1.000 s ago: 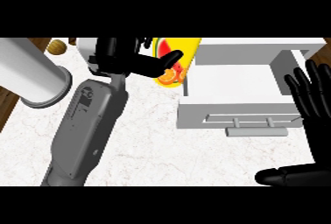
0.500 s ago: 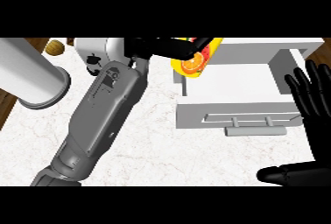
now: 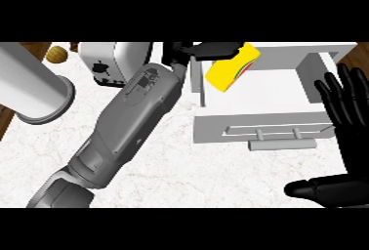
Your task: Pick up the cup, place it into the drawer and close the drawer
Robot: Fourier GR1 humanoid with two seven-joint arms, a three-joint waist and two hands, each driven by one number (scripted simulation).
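The yellow cup (image 3: 229, 74) with a red and green stripe hangs tilted over the left part of the open white drawer (image 3: 268, 128). My left hand (image 3: 196, 51) is shut on its upper end, and the grey forearm reaches up from the lower left. The drawer's inside shows to the right of the cup, with its handle (image 3: 282, 144) facing me. Whether the cup touches the drawer's floor I cannot tell. At the right edge my right hand (image 3: 352, 108) rests open beside the drawer, fingers up and thumb low.
A white toaster (image 3: 108, 63) stands at the back, left of my left forearm. A large grey cylinder (image 3: 34, 92) lies at the far left, with a small brown object (image 3: 57, 53) behind it. The marble counter (image 3: 209, 176) ends at the left edge.
My left hand has carried the cup to the right, from beside the drawer's left wall to over its inside. The right hand has stayed put.
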